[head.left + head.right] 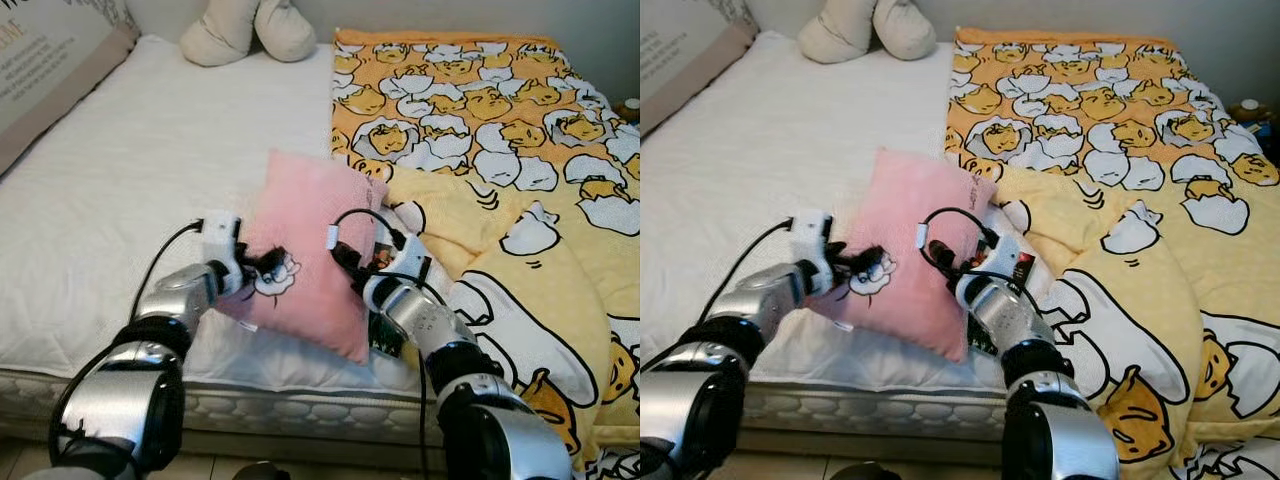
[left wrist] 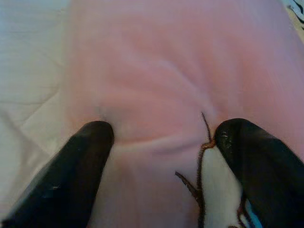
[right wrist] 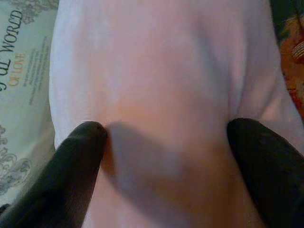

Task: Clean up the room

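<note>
Slippage is your risk: the pink cushion (image 1: 305, 250) stands at the mattress (image 1: 120, 190) edge, squeezed between left gripper (image 1: 262, 264) and right gripper (image 1: 347, 262), jaws spread; uneven pressure drops it floorward

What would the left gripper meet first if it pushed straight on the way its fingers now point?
The pink pillow. The left gripper has its open fingers already pressed into the fabric, so it meets nothing else first.

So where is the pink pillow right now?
The pink pillow stands tilted near the front edge of the white mattress, pressed between the left hand and right hand, just left of the yellow blanket.
</note>
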Tool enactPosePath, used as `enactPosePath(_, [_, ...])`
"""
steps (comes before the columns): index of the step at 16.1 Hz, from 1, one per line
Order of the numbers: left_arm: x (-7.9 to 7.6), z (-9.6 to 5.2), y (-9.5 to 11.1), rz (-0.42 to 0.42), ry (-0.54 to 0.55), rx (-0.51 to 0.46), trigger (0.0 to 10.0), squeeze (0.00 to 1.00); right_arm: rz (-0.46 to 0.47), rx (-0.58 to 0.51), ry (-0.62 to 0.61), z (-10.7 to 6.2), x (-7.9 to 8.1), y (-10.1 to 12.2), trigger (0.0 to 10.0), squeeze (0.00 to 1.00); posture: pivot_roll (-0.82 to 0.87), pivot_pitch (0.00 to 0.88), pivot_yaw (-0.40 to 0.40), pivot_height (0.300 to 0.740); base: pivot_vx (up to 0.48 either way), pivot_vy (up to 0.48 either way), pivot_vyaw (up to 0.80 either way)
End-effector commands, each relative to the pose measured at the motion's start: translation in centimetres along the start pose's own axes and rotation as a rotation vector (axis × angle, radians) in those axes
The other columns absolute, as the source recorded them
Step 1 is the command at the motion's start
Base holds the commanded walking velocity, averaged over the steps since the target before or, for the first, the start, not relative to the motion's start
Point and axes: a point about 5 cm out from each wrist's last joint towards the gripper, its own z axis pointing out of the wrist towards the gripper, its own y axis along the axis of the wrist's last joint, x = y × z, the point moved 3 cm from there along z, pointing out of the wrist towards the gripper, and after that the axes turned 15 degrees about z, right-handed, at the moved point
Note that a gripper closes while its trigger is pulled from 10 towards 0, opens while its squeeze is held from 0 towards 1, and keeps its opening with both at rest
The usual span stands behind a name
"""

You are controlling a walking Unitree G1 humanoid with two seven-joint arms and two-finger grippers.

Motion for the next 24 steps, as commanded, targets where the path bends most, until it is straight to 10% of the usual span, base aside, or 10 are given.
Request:
enactPosePath(1, [-0.8,0.3,-1.2,0.003,-0.013,0.075,0.0,0.00,-0.022,0.034,-0.036,0.4,0.0,-1.1,0.0,0.00,-0.04,0.000,0.031,0.736,0.000,0.000,0.00])
enactPosePath(10, [-1.6,0.4,-1.6,-0.171,-0.038,0.026,0.0,0.00,-0.018,-0.015,-0.039,0.0,-0.9,0.2,0.0,0.00,-0.04,0.000,0.029,0.736,0.000,0.000,0.00])
enactPosePath(20, [-3.2,1.2,2.1,-0.303,-0.038,-0.225,0.0,0.00,-0.303,-0.221,0.002,-1.3,-0.4,4.0,0.0,0.00,-0.03,0.000,0.018,0.736,0.000,0.000,0.00])
enactPosePath(24, [-0.6,-0.7,7.9,-0.214,0.029,-0.439,0.0,0.00,-0.558,-0.467,0.190,-2.8,6.5,8.2,0.0,0.00,-0.04,0.000,0.016,0.736,0.000,0.000,0.00])
